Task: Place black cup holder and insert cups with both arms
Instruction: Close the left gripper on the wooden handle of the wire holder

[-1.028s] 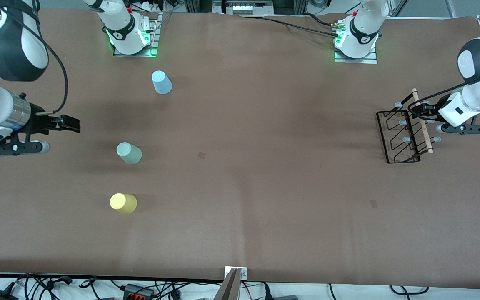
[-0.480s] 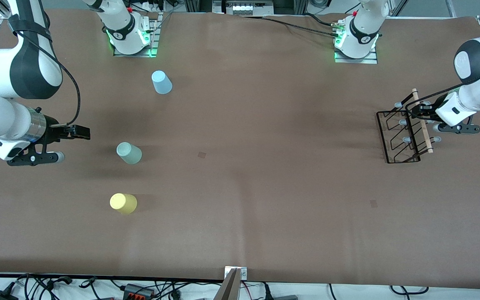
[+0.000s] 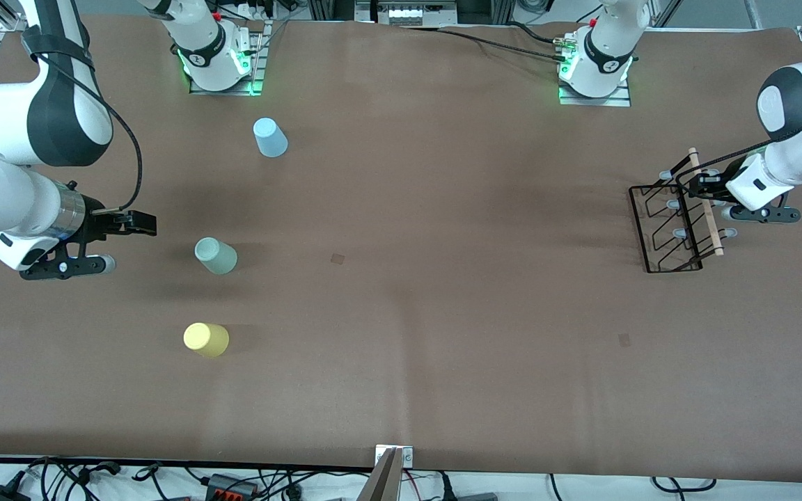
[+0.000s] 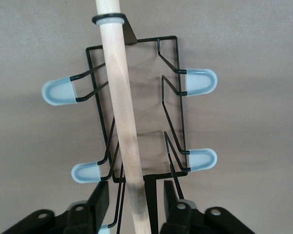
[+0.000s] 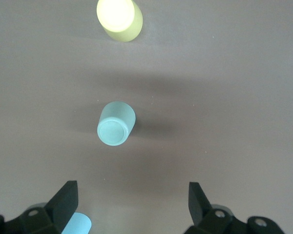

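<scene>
The light, stiff black cup holder (image 3: 676,219) stands at the table's left-arm end, the left gripper (image 4: 136,204) narrowing around its wooden rod (image 4: 124,126), the best handle, while the right gripper (image 5: 132,202) hangs spread beside the mint cup (image 5: 116,123).

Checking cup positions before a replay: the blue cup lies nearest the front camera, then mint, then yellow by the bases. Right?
No. The front view shows the order reversed: the yellow cup lies nearest the front camera, then mint, and the blue cup by the bases.
</scene>
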Available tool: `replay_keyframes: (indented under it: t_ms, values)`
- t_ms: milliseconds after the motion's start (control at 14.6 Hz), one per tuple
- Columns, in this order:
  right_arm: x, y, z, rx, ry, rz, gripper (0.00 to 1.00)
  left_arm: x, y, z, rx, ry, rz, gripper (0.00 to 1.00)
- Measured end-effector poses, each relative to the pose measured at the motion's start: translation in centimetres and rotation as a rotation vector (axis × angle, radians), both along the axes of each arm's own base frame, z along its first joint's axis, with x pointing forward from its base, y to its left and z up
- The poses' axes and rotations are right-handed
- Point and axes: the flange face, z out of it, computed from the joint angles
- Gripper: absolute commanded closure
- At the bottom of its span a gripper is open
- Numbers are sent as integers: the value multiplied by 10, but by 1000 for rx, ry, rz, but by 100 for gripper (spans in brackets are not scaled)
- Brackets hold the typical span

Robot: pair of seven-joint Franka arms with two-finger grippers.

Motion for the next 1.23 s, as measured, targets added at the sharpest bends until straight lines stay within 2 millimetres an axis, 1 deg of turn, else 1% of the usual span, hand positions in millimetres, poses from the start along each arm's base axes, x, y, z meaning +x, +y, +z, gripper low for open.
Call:
replay_keyframes:
  t_ms: [137, 548, 754, 823, 1028, 1165, 1234]
  values:
    - [2, -2, 4, 0, -12, -3, 0, 0, 0, 0, 0, 0, 0, 63]
    - [8, -2, 10, 3, -60, -3, 0, 0, 0, 0, 0, 0, 0, 88]
    - [8, -2, 10, 4, -62, -3, 0, 0, 0, 0, 0, -1, 0, 96]
    - [8, -1, 10, 4, -62, -3, 0, 0, 0, 0, 0, -1, 0, 98]
    - [7, 0, 4, 0, -49, -20, 0, 0, 0, 0, 0, -1, 0, 99]
    - [5, 4, -8, -3, -22, -23, 0, 0, -1, 0, -3, 1, 7, 99]
    - [5, 8, -19, -5, -4, -24, 0, 1, -2, 2, -16, 7, 17, 99]
